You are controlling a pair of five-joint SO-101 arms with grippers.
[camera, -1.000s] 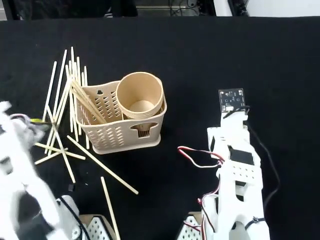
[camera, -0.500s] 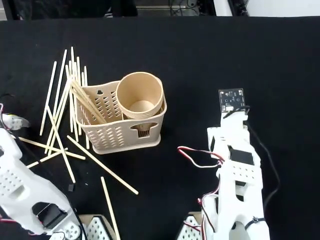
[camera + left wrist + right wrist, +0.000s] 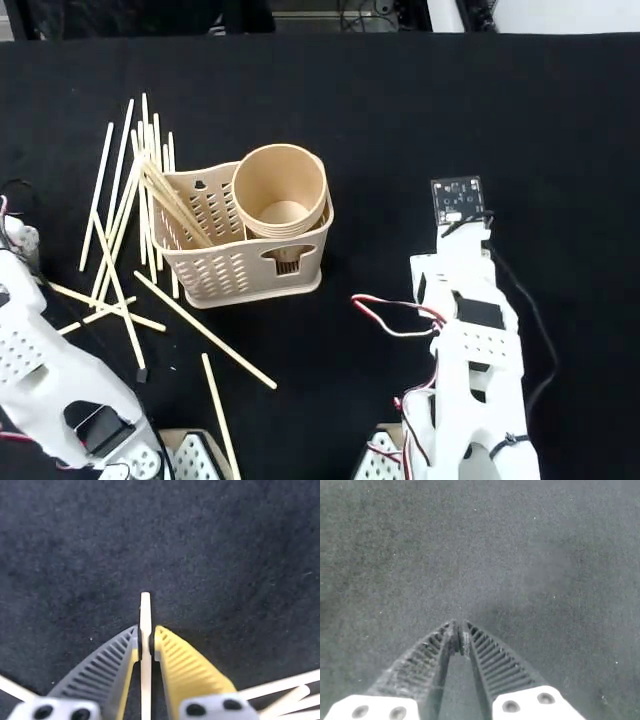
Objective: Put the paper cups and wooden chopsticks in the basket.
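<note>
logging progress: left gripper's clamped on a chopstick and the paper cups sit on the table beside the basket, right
No: the high view shows the paper cups inside the basket, not beside it. The left gripper is indeed clamped on a chopstick.

Light falls evenly from above in the high view. The black table swallows it, so cast shadows barely register. The white right arm and left arm glare against the cloth. The paper cup is darker on its inner wall than at its rim. In the left wrist view the cloth is dim, and the wooden chopstick pinched in the left hand is washed out almost white. In the right wrist view the cloth reads lighter, with a soft shadow near the closed right hand.
</note>
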